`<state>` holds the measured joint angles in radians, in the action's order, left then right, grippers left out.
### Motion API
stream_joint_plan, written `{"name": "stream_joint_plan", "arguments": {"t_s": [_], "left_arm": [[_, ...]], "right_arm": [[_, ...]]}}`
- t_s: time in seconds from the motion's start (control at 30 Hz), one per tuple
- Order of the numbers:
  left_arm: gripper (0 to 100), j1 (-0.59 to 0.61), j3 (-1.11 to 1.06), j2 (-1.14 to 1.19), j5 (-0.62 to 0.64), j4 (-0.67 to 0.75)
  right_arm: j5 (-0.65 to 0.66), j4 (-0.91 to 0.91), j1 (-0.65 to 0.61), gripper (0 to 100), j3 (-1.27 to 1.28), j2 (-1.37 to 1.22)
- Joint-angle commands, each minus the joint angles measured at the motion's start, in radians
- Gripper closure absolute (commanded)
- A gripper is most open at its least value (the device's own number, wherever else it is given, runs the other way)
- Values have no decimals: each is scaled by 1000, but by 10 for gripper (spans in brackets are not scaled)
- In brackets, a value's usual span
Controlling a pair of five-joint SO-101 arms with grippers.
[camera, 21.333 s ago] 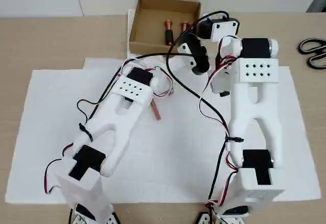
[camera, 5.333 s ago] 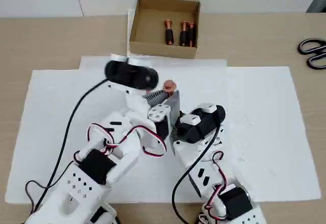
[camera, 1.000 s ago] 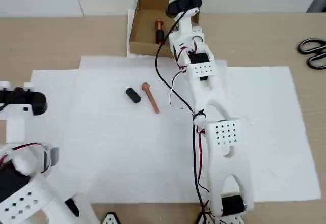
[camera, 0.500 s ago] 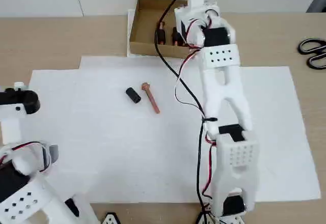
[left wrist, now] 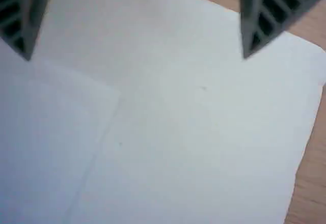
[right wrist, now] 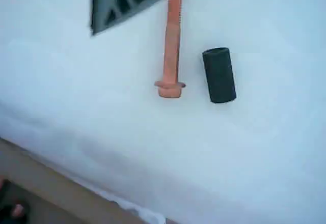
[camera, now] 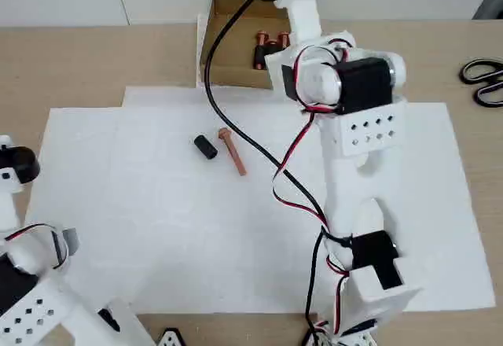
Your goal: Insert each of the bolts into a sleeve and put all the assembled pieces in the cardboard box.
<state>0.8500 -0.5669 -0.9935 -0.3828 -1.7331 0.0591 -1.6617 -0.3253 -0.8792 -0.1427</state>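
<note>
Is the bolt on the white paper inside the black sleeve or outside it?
Outside. The bolt lies beside the sleeve, a gap between them.

The sleeve (camera: 206,147) lies just left of the bolt (camera: 232,151), both on the sheet (camera: 157,228). Behind the sheet sits the cardboard box (camera: 236,75), assembled pieces (camera: 262,47) inside; scissors (camera: 483,71) lie far right on the table (camera: 94,63).
</note>
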Motion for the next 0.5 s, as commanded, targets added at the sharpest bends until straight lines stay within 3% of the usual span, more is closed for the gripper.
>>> {"name": "stream_joint_plan", "arguments": {"t_s": [0.0,0.2,0.47], "left_arm": [[752,-3,38,-15,8,35],[752,3,64,-18,5,117],[752,3,225,-207,6,40]], "right_arm": [[-3,45,-4,793,-31,68],[-3,-18,-47,793,12,70],[-2,-27,-53,793,74,142]]}}
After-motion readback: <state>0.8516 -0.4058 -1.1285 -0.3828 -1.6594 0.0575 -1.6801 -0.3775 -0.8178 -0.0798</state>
